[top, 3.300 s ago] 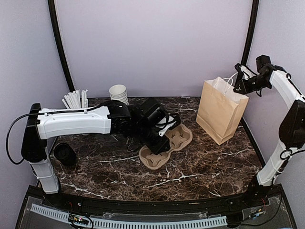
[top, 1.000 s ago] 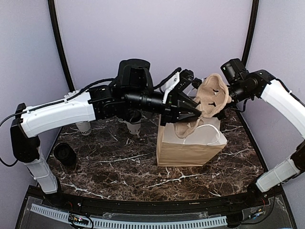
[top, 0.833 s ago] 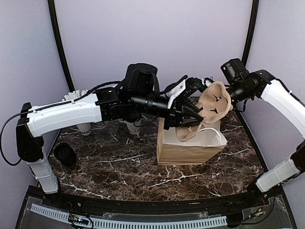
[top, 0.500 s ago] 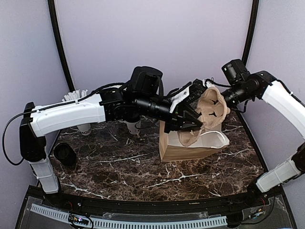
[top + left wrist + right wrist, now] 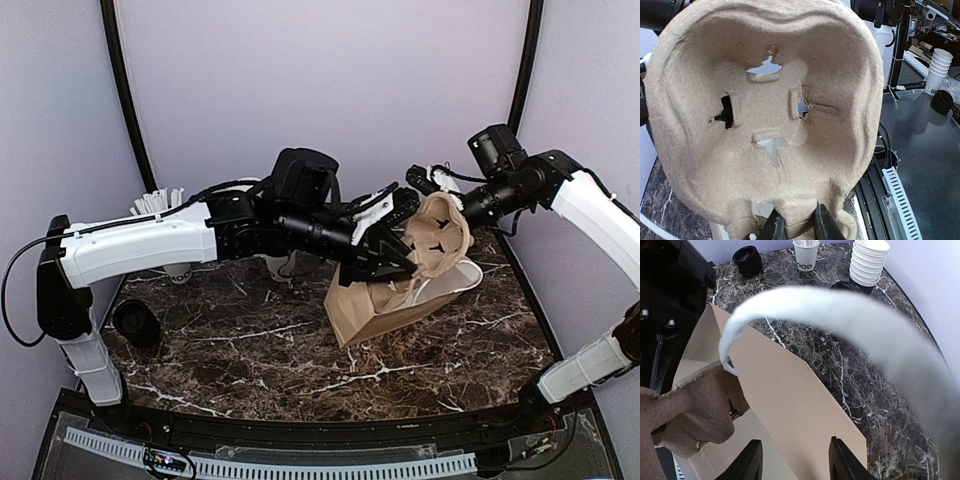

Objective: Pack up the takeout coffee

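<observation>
The brown paper bag [image 5: 375, 315] has tipped since a moment ago: it stood nearly upright then and now leans with its open mouth swung to the right. The right gripper [image 5: 432, 182] has parted its jaws.

In the right wrist view the two black fingers [image 5: 752, 462] stand apart with nothing pinched between them. The bag's smooth, flat tan panel [image 5: 790, 390] lies below, and its white cord handle [image 5: 840, 315] arcs, blurred, close to the lens.

The left gripper [image 5: 796, 225] is closed on the narrow middle of the moulded pulp carrier [image 5: 765, 100]. This is a rough, fibrous, beige tray with rounded lobes and torn slots through its floor. It is held on edge at the bag's mouth [image 5: 438, 240].

On the dark, white-veined marble table [image 5: 250, 350], at the far left, sit a stack of black lids [image 5: 747, 260], a white cup of sticks [image 5: 806, 257] and a stack of lidless white cups [image 5: 867, 260]. I cannot tell where the takeout coffee is from these views.
</observation>
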### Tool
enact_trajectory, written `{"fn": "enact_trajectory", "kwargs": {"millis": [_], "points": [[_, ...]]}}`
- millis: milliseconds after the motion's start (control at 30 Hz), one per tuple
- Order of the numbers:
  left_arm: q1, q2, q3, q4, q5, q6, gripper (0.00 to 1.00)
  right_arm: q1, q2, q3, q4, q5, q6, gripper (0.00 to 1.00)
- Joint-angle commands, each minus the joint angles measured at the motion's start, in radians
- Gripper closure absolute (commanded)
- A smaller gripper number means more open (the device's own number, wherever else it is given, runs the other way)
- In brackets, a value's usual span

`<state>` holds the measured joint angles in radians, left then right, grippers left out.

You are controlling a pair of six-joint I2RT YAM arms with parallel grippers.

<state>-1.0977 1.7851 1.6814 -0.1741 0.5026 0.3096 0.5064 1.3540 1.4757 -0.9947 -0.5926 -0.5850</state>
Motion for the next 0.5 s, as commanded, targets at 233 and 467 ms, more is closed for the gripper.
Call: {"fn": "enact_trajectory", "kwargs": {"millis": [233,467], "points": [[-0.001,-0.072,-0.015,-0.014,-0.117,-0.022,0.79,-0.073,-0.052,0.08,-0.061,0.012,-0.018,0.39],[0.012,-0.063,0.003,-0.065,-0.191,-0.059,0.8,-0.15,-0.082,0.1,-0.138,0.011,-0.041,0.38]]}}
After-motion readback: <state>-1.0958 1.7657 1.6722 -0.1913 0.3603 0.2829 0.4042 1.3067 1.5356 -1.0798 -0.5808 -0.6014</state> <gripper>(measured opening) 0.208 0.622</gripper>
